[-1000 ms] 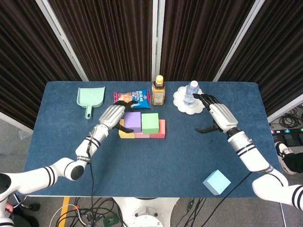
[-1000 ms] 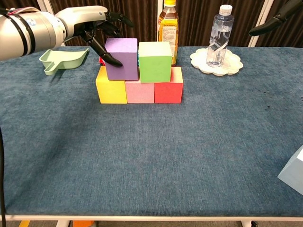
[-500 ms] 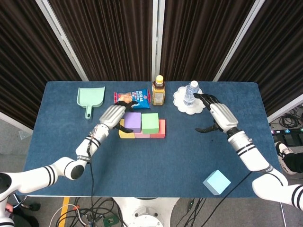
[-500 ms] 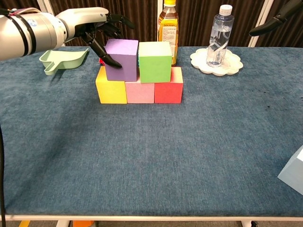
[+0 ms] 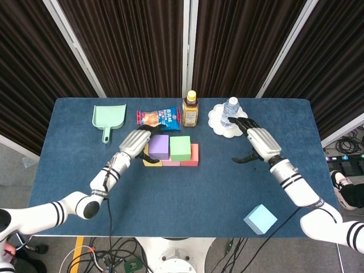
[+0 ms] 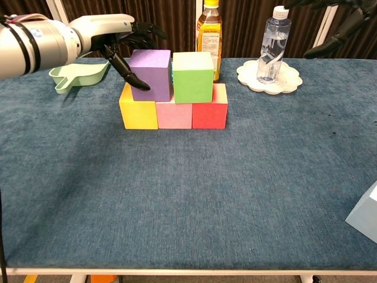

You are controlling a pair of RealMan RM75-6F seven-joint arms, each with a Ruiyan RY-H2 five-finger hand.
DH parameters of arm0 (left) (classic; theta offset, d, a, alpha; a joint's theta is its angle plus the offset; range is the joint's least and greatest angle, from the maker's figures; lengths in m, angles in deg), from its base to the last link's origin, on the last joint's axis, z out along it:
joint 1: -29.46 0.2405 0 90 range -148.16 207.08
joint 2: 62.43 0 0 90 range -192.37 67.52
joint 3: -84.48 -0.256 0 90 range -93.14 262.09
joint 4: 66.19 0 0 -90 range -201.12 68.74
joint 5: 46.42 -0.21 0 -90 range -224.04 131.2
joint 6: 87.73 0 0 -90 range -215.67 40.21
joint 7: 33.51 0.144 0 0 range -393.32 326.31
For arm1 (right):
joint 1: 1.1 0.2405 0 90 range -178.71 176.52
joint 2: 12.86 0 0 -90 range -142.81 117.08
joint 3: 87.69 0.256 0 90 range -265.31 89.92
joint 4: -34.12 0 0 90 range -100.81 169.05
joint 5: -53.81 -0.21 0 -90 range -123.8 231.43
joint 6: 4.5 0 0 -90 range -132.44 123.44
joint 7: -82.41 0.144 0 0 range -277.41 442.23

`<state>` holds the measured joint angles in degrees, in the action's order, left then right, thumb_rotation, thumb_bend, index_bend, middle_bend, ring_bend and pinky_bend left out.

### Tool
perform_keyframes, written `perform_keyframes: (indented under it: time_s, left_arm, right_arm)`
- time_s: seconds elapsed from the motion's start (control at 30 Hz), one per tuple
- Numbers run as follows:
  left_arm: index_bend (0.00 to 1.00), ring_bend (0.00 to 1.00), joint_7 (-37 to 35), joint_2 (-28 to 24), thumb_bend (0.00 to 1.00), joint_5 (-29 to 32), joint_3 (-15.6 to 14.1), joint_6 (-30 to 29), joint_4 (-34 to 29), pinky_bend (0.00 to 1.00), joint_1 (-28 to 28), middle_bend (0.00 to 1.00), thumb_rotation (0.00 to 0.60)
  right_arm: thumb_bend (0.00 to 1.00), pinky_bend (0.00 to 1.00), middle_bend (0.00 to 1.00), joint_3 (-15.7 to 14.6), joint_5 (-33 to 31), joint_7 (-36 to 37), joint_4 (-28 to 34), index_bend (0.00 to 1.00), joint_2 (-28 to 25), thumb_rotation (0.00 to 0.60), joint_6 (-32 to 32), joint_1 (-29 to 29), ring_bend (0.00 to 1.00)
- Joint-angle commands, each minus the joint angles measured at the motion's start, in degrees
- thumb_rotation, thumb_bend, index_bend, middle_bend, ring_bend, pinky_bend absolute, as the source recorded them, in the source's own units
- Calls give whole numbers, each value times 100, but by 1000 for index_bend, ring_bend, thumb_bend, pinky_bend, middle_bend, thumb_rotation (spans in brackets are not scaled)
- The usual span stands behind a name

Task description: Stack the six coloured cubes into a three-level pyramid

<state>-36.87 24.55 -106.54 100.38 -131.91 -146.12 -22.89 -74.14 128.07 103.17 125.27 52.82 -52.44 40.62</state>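
Yellow (image 6: 138,109), pink (image 6: 174,114) and red (image 6: 210,112) cubes form a row on the blue table. A purple cube (image 6: 151,73) and a green cube (image 6: 192,76) sit side by side on top of them. My left hand (image 6: 112,32) is open around the purple cube (image 5: 158,146), thumb on its front left face and fingers curled behind its top. A light blue cube (image 5: 260,219) lies alone near the front right edge (image 6: 365,215). My right hand (image 5: 259,142) hovers open right of the stack, just in front of the water bottle, holding nothing.
A water bottle (image 5: 229,111) stands on a white doily plate (image 5: 217,125) at the back. An amber bottle (image 5: 190,108) and a snack bag (image 5: 158,117) lie behind the stack. A mint dustpan (image 5: 110,118) is at the back left.
The left hand's thumb has slid toward the purple cube's left edge, and the cube sits no closer to the green one. The right hand has shifted left, toward the bottle.
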Motion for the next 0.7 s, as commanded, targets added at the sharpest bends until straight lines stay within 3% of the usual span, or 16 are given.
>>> perform_keyframes:
  time_s: [0.03, 0.4, 0.7]
  left_arm:
    - [85, 113, -24, -203, 22, 5, -20, -135, -280, 110, 148, 129, 600]
    - [85, 103, -24, -984, 22, -355, -286, -1303, -1240, 110, 1079, 114, 600]
    - [85, 103, -193, -1274, 22, -748, -439, -1659, -1564, 110, 1463, 114, 600]
  right_arm:
    - [28, 0, 105, -20, 9, -86, 9, 0, 91, 600, 119, 102, 0]
    - [30, 0, 107, 197, -541, -600, -469, 0, 887, 600, 834, 879, 0]
    - [29, 0, 123, 317, -1245, -1257, -1044, 0, 1736, 600, 1092, 1494, 0]
